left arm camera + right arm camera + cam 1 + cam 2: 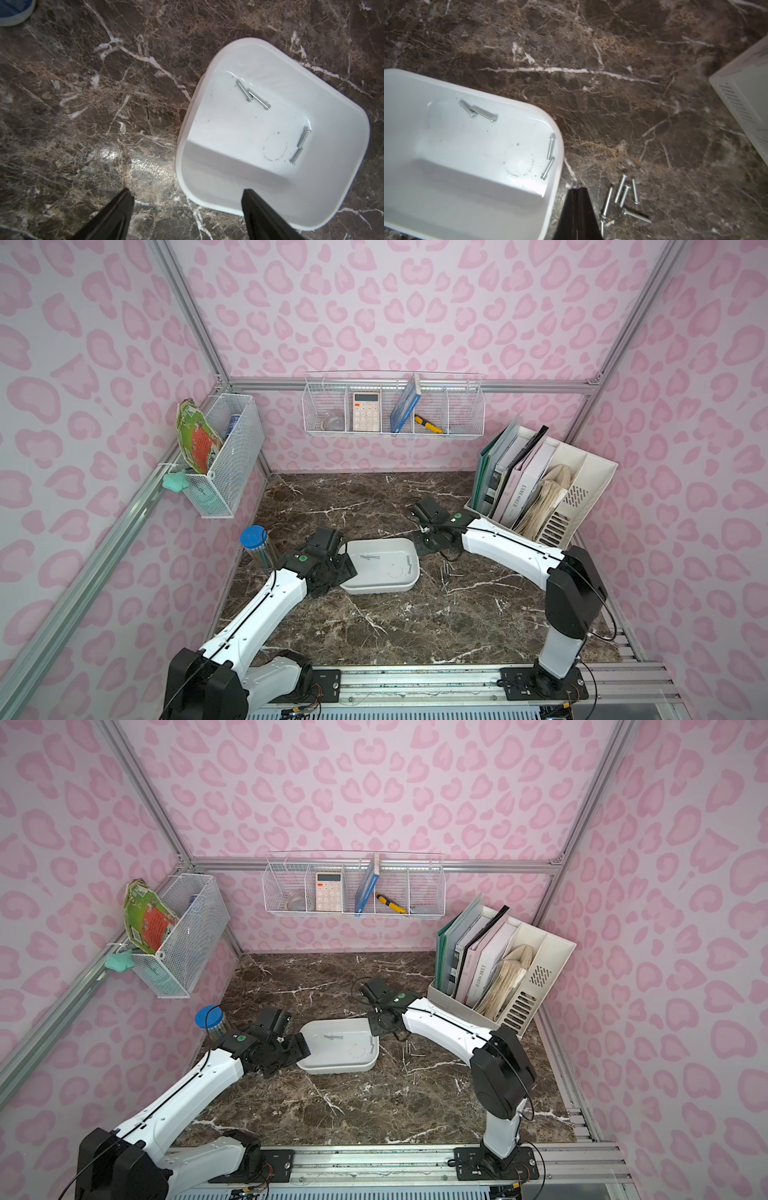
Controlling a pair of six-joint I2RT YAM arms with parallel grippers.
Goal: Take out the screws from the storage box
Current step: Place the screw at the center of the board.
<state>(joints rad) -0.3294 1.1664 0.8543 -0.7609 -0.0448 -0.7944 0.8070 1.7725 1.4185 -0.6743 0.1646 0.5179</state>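
Right claw (576, 189) closed between storage box (446, 145) and tabletop screws (623, 194); left claw (187, 190) wide at its rim.

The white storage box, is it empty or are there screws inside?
Not empty: the storage box holds four screws, a touching pair and two end to end by a wall. More lie outside it.

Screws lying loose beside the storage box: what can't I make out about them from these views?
- Both top views: loose screws are too small to count against the veined tabletop.
- Right wrist view: lowest screw runs behind the right gripper near the bottom edge.
- Left wrist view: they lie outside the frame, past the storage box.
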